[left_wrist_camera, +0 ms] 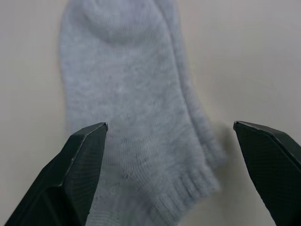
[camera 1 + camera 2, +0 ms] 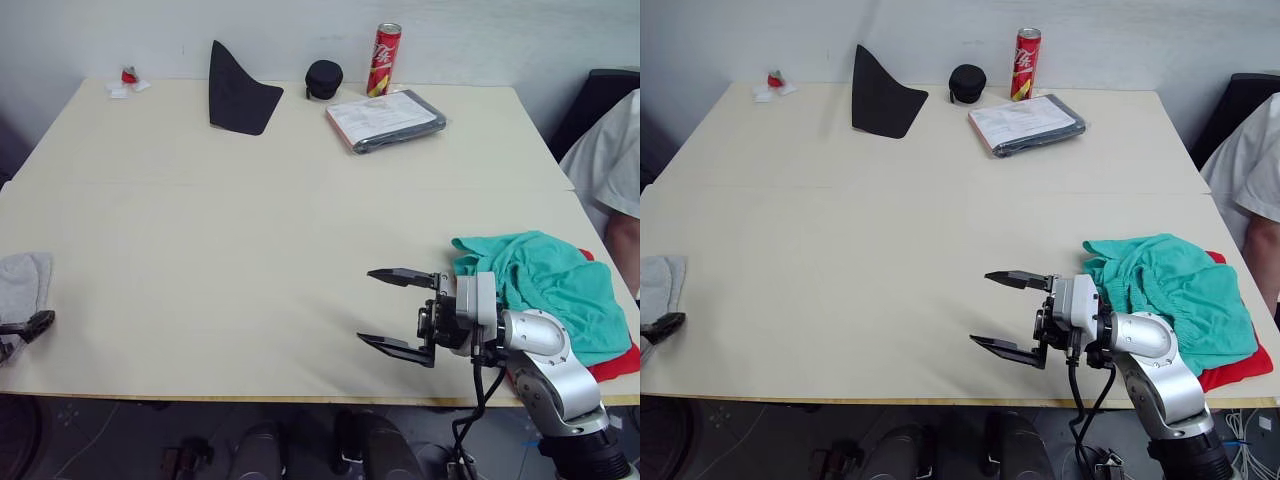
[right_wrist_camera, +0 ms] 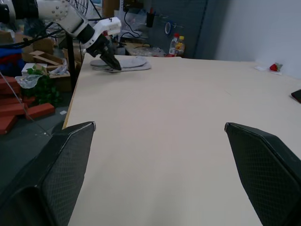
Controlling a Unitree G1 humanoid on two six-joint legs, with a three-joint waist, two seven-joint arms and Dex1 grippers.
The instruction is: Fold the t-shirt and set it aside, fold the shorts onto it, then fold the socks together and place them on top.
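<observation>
Shorts (image 2: 1170, 290) lie folded atop t-shirt (image 2: 1238, 368) at table's (image 2: 890, 220) right edge. Left gripper (image 1: 171, 155) spread wide over socks (image 1: 131, 103) at left edge, ready to pinch. Right gripper (image 2: 1010, 315) spread, empty, waiting.

Teal-green shorts (image 2: 545, 285), bright red t-shirt (image 2: 618, 364), light grey socks (image 1: 131, 108), cream table (image 2: 250, 230), red can (image 2: 384, 60)

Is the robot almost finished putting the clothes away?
Nearly. The teal shorts already lie on the red t-shirt at the table's right edge. Now the open left hand is over the grey socks, jaws on either side, not yet gripping. The right hand is open and empty. Left: fold the socks and place them on top.
</observation>
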